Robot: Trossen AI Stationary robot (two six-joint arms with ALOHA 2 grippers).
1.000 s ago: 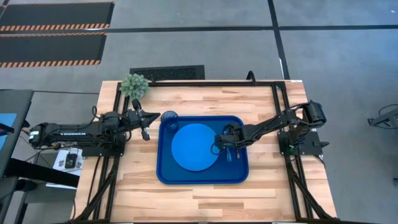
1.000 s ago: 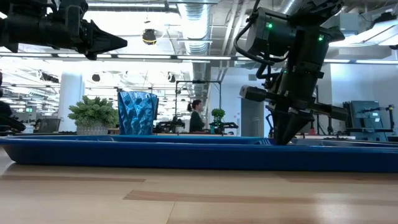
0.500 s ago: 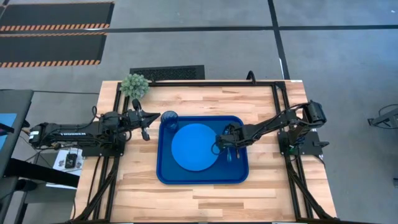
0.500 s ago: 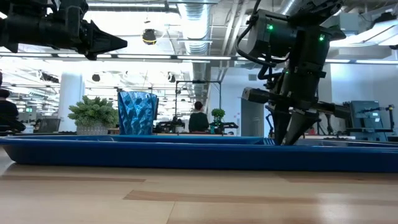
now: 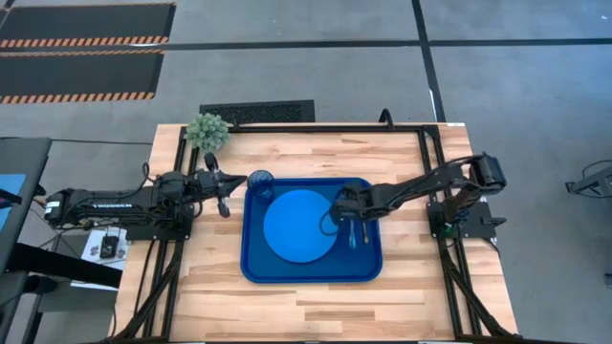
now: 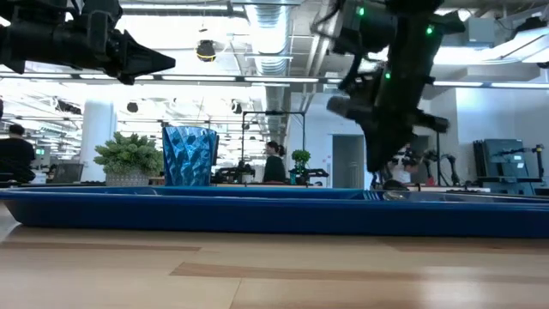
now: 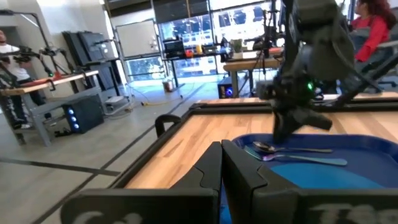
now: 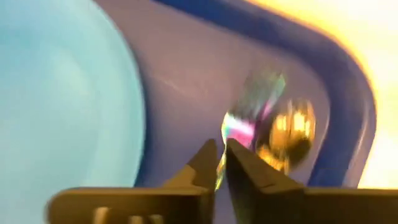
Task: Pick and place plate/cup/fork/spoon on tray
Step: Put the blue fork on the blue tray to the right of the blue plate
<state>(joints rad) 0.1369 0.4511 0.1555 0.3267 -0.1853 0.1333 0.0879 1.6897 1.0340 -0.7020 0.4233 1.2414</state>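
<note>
The tray (image 5: 311, 272), dark blue with rounded corners and a raised rim, lies on the wooden table (image 5: 316, 306) with its long side running left to right. The plate (image 5: 297, 225), a flat bright-blue disc, sits in the middle of the tray. The cup (image 5: 260, 182), a small dark-blue tumbler, stands upright in the tray's far-left corner. The fork (image 7: 308, 160) and the spoon (image 7: 289, 149) lie side by side and nearly parallel on the tray floor between the plate and the tray's right rim, long axes running far to near in the high view. The right gripper (image 5: 338, 207) hangs above the fork and spoon, fingers together and empty. The left gripper (image 5: 223, 185) waits outside the tray's left rim, fingers closed.
</note>
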